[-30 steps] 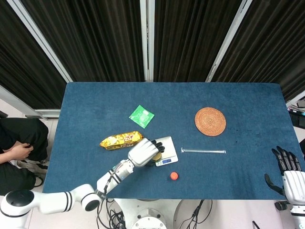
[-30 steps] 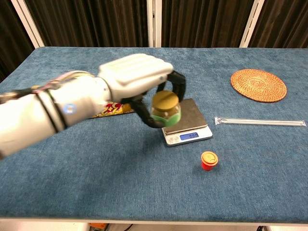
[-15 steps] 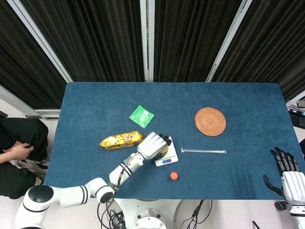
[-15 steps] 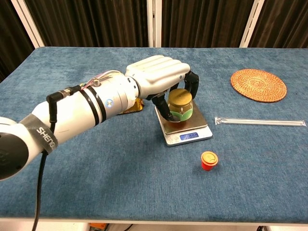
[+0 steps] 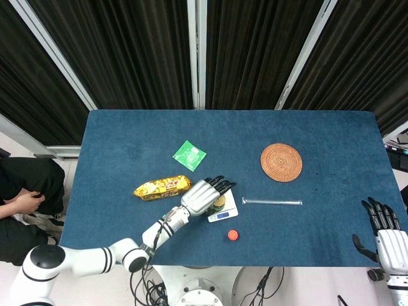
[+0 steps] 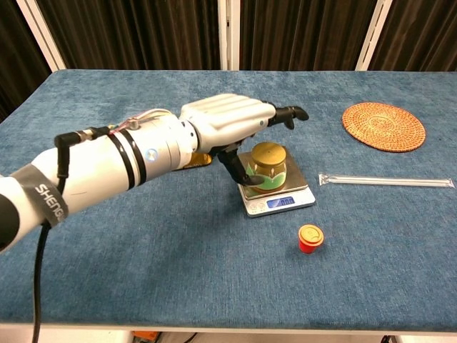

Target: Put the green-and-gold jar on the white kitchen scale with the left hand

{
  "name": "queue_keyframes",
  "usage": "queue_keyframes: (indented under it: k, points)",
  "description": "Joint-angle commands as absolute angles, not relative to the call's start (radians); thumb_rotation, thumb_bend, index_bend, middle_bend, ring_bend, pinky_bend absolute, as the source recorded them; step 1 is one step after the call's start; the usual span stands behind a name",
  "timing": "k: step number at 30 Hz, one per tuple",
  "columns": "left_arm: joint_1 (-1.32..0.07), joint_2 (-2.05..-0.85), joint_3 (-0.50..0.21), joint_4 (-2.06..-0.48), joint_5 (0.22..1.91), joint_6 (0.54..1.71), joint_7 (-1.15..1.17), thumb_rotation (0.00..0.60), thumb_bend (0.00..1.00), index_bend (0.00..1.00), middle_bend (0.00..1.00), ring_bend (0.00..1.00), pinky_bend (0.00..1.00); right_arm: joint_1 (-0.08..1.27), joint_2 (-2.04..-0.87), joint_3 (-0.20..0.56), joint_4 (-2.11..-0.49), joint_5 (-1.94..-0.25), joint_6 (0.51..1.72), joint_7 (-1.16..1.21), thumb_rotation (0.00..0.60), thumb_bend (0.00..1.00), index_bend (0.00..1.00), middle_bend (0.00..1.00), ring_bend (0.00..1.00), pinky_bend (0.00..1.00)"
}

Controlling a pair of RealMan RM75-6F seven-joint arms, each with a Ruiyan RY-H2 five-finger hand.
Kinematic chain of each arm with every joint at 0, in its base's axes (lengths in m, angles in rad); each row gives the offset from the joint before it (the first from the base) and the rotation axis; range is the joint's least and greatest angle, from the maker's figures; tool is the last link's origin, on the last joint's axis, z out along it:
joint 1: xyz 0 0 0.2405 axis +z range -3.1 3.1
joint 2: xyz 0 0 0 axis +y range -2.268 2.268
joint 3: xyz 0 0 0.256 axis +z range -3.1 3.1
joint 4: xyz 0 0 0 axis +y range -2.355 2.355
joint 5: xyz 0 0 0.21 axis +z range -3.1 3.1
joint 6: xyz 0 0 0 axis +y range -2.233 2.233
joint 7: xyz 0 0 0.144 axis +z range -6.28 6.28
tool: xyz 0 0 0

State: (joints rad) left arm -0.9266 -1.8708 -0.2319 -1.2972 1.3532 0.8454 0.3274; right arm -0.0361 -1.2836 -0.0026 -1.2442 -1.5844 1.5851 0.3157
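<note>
Dark curtains hang behind a blue-covered desk (image 6: 143, 271) that carries everything in play. Near its middle sits the white kitchen scale (image 6: 275, 187), and the green-and-gold jar (image 6: 267, 167) stands upright on its platform, gold lid up. The left hand (image 6: 228, 121) hovers over and just behind the jar with its fingers (image 6: 289, 113) stretched out flat above the lid, apart from it; the thumb hangs down at the jar's left side, very near it (whether it touches the glass I cannot tell). Nothing is gripped. In the head view the left hand (image 5: 203, 194) covers part of the scale, so the chest view is the better witness.

Judging by this, the placing itself looks done: the jar rests on the scale under its own weight. What seems left is only to draw the left hand clear without nudging the jar.

The right hand (image 5: 384, 231) waits at the far right edge, fingers spread, holding nothing. A small red cup with an orange lid stands in front of the scale, well apart from it.
</note>
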Motion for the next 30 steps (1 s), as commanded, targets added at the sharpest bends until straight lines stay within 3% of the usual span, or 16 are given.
queue_keyframes:
  k: [1, 8, 15, 21, 26, 30]
  points:
    - [-0.919, -1.851, -0.228, -1.33, 1.345, 0.864, 0.339, 0.6, 0.25, 0.02, 0.11, 0.07, 0.28, -0.036, -1.283, -0.003, -1.247, -1.586, 1.586, 0.313, 0.6, 0.28, 0.0, 0.0, 0.0, 0.0]
    - [-0.825, -1.689, -0.166, -1.549, 1.321, 0.962, 0.45, 0.6, 0.23, 0.02, 0.1, 0.07, 0.24, -0.039, -1.276, 0.003, -1.248, -1.58, 1.593, 0.318, 0.6, 0.28, 0.0, 0.0, 0.0, 0.0]
    - [-0.533, -1.433, 0.006, -1.808, 1.343, 1.315, 0.524, 0.6, 0.16, 0.02, 0.1, 0.02, 0.05, -0.039, -1.292, 0.007, -1.22, -1.576, 1.594, 0.337, 0.6, 0.22, 0.0, 0.0, 0.0, 0.0]
    - [-0.311, -1.302, 0.158, -1.656, 1.531, 1.593, 0.336, 0.6, 0.15, 0.0, 0.05, 0.0, 0.02, -0.033, -1.313, 0.01, -1.198, -1.551, 1.556, 0.317, 0.6, 0.22, 0.0, 0.0, 0.0, 0.0]
    - [-0.169, -1.287, 0.223, -1.493, 1.546, 1.685, 0.163, 0.6, 0.15, 0.0, 0.04, 0.0, 0.01, -0.024, -1.313, -0.001, -1.206, -1.557, 1.53, 0.286, 0.6, 0.19, 0.0, 0.0, 0.0, 0.0]
    - [-0.098, -1.307, 0.236, -1.398, 1.571, 1.734, 0.083, 0.6, 0.15, 0.0, 0.04, 0.0, 0.0, -0.023, -1.319, -0.008, -1.22, -1.57, 1.533, 0.253, 0.6, 0.17, 0.0, 0.0, 0.0, 0.0]
